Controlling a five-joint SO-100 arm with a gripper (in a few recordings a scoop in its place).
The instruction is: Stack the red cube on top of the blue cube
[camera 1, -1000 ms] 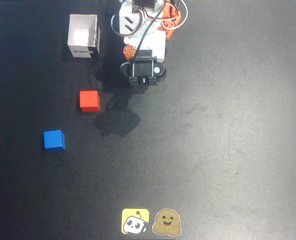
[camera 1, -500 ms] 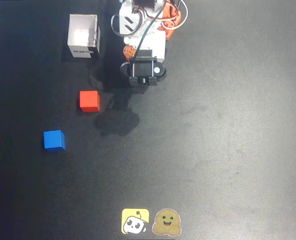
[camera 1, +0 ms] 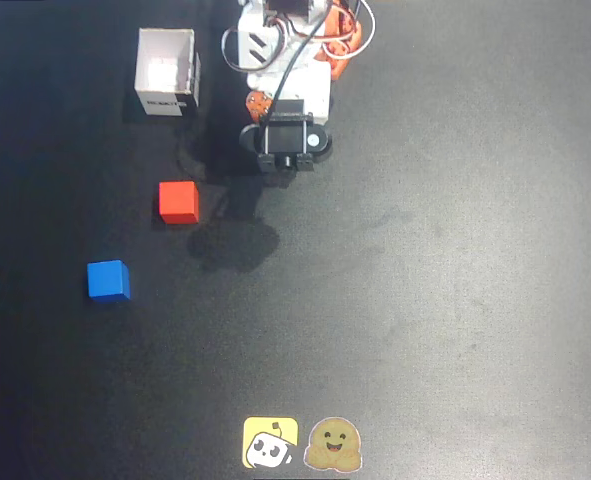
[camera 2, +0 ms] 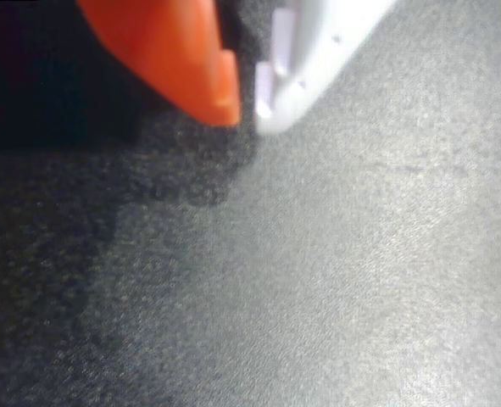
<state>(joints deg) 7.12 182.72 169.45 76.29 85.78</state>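
We look down on a dark surface (camera 1: 445,260) and pick out the red cube (camera 1: 179,202) sitting on it left of centre, with the blue cube (camera 1: 108,280) below and to the left of it, the two well apart and both resting flat. A white open box (camera 1: 167,72) stands above the red cube, near the top edge. The arm (camera 1: 285,70) is folded up at the top of the overhead view, partly cut off by the frame, and from up here we cannot make out the pincer's tips under its black wrist block. A blurred shadow lies on the surface just right of the red cube. Two stickers sit at the bottom edge, a yellow one (camera 1: 270,443) and a brown smiling one (camera 1: 334,445).

From the wrist view we catch the pincer (camera 2: 248,108) at the top of the frame: an orange finger (camera 2: 178,55) and a white finger (camera 2: 314,59), out of focus, their tips nearly together with a thin dark slit between them and nothing gripped. Below them we see bare grainy surface, dark in shadow on the left.
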